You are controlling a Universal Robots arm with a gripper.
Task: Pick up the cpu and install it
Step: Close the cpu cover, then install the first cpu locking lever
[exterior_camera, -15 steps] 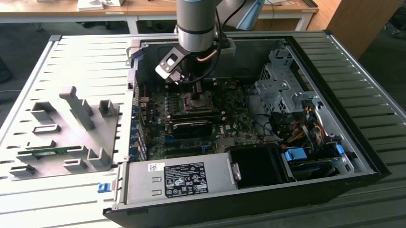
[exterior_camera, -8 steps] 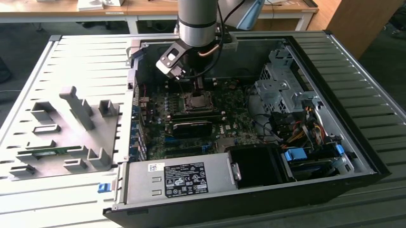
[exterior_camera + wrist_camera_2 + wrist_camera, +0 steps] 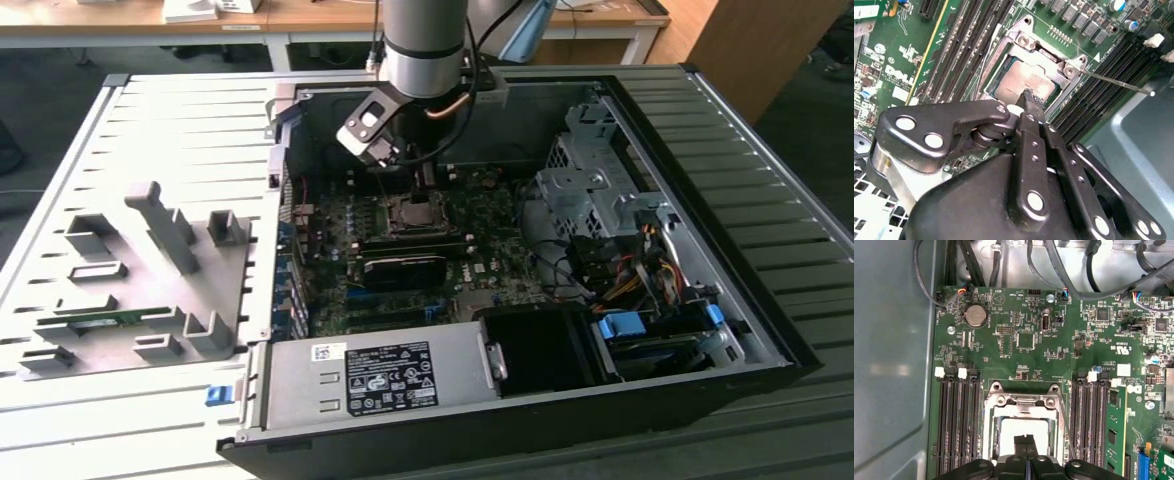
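Observation:
The cpu (image 3: 1021,80), a flat square chip with a silver-grey top, lies flat inside the metal-framed socket (image 3: 1026,37) on the green motherboard. It also shows as a bright square, the cpu (image 3: 1024,426), and in the exterior view as the cpu (image 3: 416,210) at the middle of the board. My gripper (image 3: 1032,98) hangs directly over the chip, its two black fingers pressed together with nothing between them. The tips of the gripper (image 3: 1026,444) sit at or just above the chip's top. The socket's thin lever rod (image 3: 1114,83) sticks out to one side. In the exterior view the gripper (image 3: 424,172) reaches down into the open case.
Black memory slots (image 3: 956,425) flank the socket, and a green memory stick (image 3: 1114,426) stands in one. The case holds a power supply (image 3: 387,375), a drive cage (image 3: 594,180) and loose cables (image 3: 627,262). A grey fixture (image 3: 147,270) lies at the exterior view's left.

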